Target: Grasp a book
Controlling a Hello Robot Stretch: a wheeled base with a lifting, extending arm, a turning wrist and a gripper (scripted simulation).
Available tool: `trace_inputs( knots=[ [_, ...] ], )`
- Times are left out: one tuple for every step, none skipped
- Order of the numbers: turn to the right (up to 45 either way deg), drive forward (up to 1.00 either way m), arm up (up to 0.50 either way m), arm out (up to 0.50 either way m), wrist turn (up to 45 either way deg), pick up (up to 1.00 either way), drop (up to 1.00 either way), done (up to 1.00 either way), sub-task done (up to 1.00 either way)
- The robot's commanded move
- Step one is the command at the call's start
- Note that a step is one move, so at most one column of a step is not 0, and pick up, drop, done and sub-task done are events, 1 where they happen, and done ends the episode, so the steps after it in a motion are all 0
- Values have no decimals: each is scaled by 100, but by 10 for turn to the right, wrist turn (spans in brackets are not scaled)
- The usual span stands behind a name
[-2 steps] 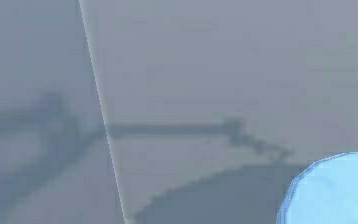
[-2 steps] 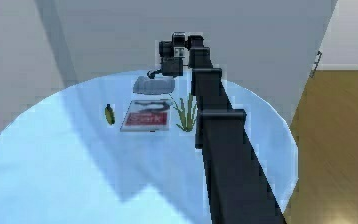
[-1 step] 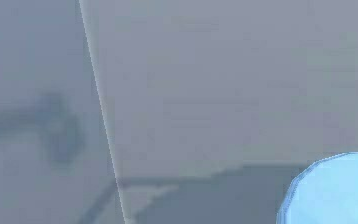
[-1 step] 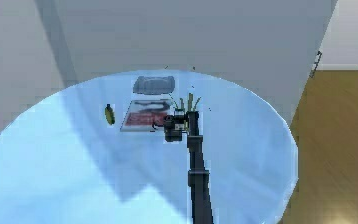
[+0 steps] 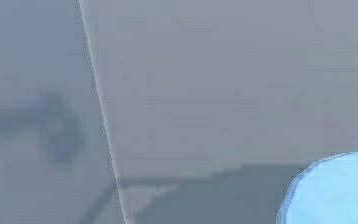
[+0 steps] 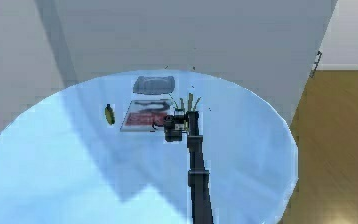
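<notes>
Lying flat, the reddish rectangular book (image 6: 144, 116) is seen just beside the dark two-finger gripper (image 6: 170, 128), toward the arm side view's left; whether anything is held cannot be told.

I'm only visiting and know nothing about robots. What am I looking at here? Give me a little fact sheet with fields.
surface: round pale blue table; its edge also shows at the forward view's lower right
arm: dark bar reaching out over the table
gripper: at the arm's far end, near the reddish flat thing; cannot tell whether it holds anything
flat things: reddish flat thing, book-like; grey flat thing farther out
small things: yellow object; green sprigs
floor: wood floor
</notes>
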Motion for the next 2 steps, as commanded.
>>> trace_inputs(
  knots=[
    [0, 0, 10, 0, 0, 0, 0, 0, 0],
    [0, 0, 0, 0, 0, 0, 0, 100, 0]
  ],
)
